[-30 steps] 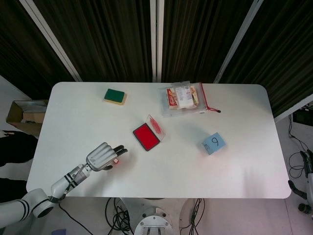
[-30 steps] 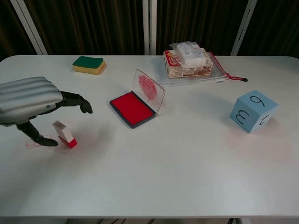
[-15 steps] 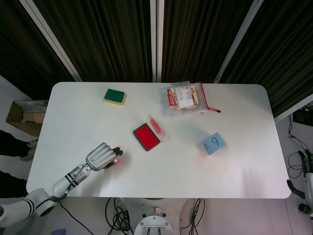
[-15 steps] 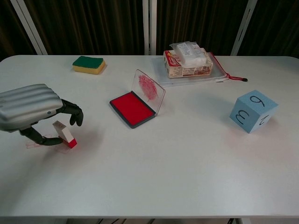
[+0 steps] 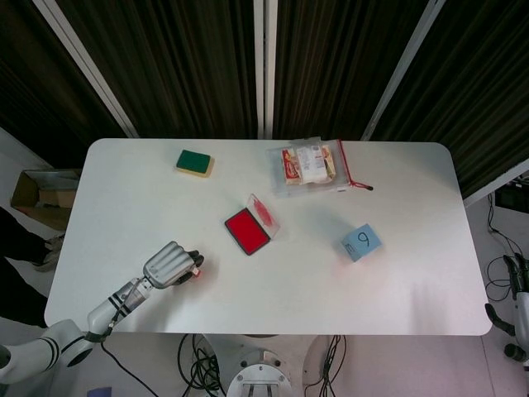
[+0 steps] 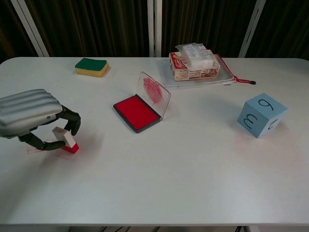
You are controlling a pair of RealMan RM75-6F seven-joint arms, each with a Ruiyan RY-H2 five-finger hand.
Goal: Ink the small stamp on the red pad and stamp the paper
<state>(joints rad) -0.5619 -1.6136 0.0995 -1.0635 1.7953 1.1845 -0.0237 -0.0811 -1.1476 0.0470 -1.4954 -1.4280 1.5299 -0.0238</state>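
Note:
The small stamp, white with a red base, stands tilted on the table at the front left; in the head view only a bit of the stamp shows past the fingers. My left hand arches over it, fingers curled against its right side and thumb against its left, pinching it. A faint slip of paper with pink marks lies under the thumb. The red ink pad lies open mid-table, its clear lid raised. My right hand shows only at the right edge of the head view.
A green and yellow sponge sits at the back left. A clear zip bag with a food packet lies at the back centre. A blue numbered cube stands on the right. The white table ends close to my left hand.
The left hand's fingers, stretched out past the stamp a second ago, have curled in and down around it. The stamp stays at the same spot.

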